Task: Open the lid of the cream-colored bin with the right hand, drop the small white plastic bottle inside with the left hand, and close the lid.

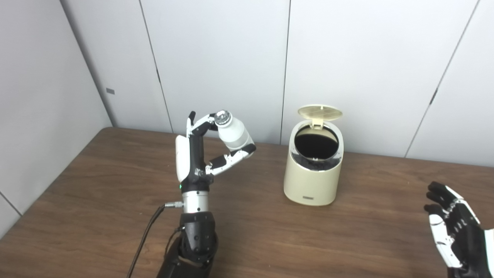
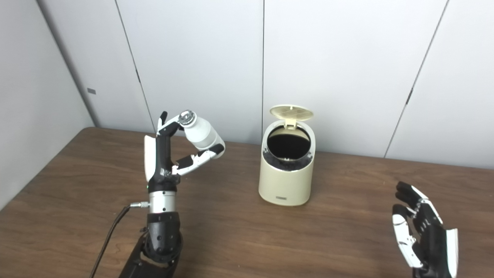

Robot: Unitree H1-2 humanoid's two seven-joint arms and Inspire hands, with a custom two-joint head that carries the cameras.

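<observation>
Left hand (image 1: 200,154), left of frame centre, is raised above the table (image 1: 115,185) with its wrist upright. Its fingers (image 1: 202,122) and thumb (image 1: 231,157) are clamped on the small white plastic bottle (image 1: 232,133). The bottle sits at the top of the hand, tilted, cap toward the upper left, base resting against the thumb. It is clear of the table surface.

Cream-colored bin (image 1: 312,173) stands at frame centre, to the right of the bottle and apart from it. Its lid (image 1: 320,112) is raised at the rear hinge; the dark interior is exposed.

Right hand (image 2: 420,235), lower right corner, holds nothing, fingers close together, well apart from the bin.
</observation>
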